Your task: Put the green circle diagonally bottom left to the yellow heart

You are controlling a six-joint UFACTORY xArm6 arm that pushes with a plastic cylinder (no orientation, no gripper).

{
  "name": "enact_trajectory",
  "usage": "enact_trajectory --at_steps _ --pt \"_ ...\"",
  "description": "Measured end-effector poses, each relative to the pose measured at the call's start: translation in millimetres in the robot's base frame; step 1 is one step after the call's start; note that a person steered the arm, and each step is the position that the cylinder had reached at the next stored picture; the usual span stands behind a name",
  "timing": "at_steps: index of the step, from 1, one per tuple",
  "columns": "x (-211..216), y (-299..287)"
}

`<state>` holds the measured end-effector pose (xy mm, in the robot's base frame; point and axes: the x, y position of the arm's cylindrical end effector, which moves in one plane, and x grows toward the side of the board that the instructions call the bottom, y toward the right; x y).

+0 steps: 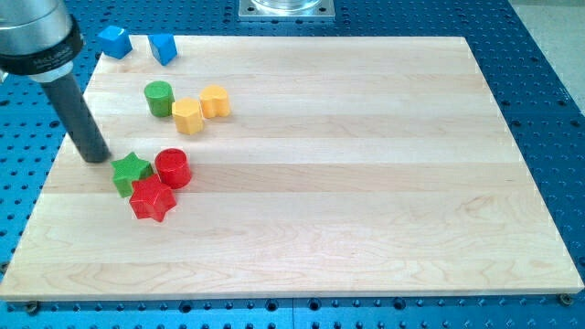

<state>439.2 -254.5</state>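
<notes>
The green circle stands near the view's upper left of the wooden board. Just right of it sit two yellow blocks: a yellow hexagon and, touching it up and right, the yellow heart. My tip rests on the board at the view's left, below and left of the green circle, and just up-left of the green star, close to it.
A red circle and a red star cluster with the green star. Two blue blocks lie at the board's top left edge. The board's left edge is close to my tip.
</notes>
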Motion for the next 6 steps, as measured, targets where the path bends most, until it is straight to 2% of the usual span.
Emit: enact_trajectory --at_steps 1,2,3,6 --pt "-58.9 -18.8" --pt "-117.6 10.0" --pt "-134.8 47.1" --pt "-10.8 65.7"
